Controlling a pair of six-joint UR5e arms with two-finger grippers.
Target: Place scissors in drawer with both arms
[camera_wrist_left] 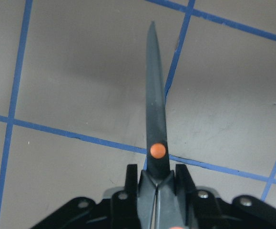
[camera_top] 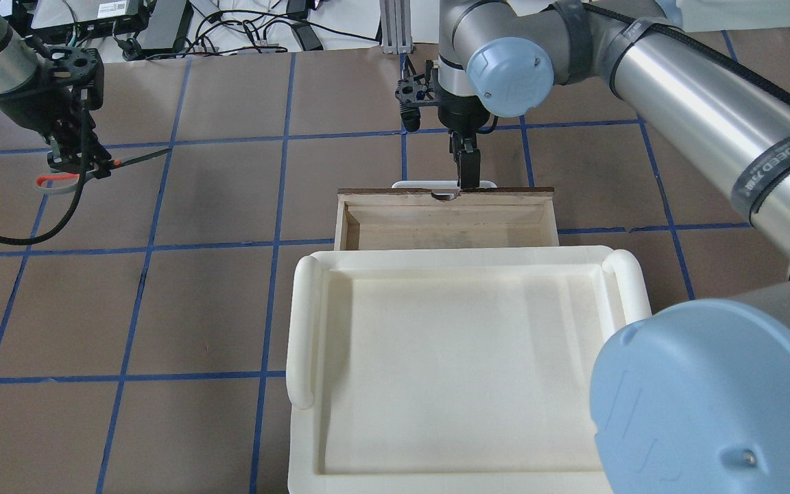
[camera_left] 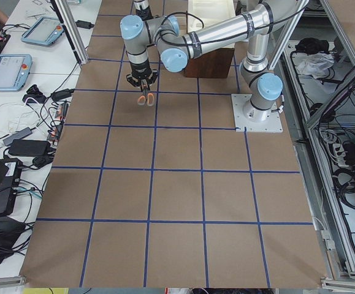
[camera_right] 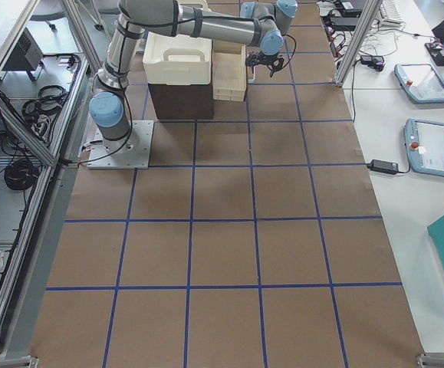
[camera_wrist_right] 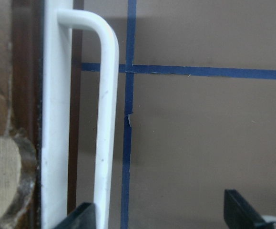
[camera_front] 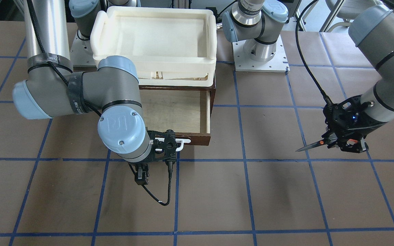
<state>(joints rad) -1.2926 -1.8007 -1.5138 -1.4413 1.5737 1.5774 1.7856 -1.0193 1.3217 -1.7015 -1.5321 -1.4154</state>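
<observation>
Scissors (camera_front: 316,144) in left jaws, drawer (camera_front: 176,112) open

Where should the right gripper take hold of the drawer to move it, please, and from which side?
Grip the white bar handle near its middle, coming from above at the front of the drawer. The bar stands off the dark front, leaving a gap for one finger behind it and one before it. The open right gripper sits beside it.

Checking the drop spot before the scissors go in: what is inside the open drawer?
The drawer shows bare pale plywood, nothing lying on it. Its rear part is hidden under the cream tray.
</observation>
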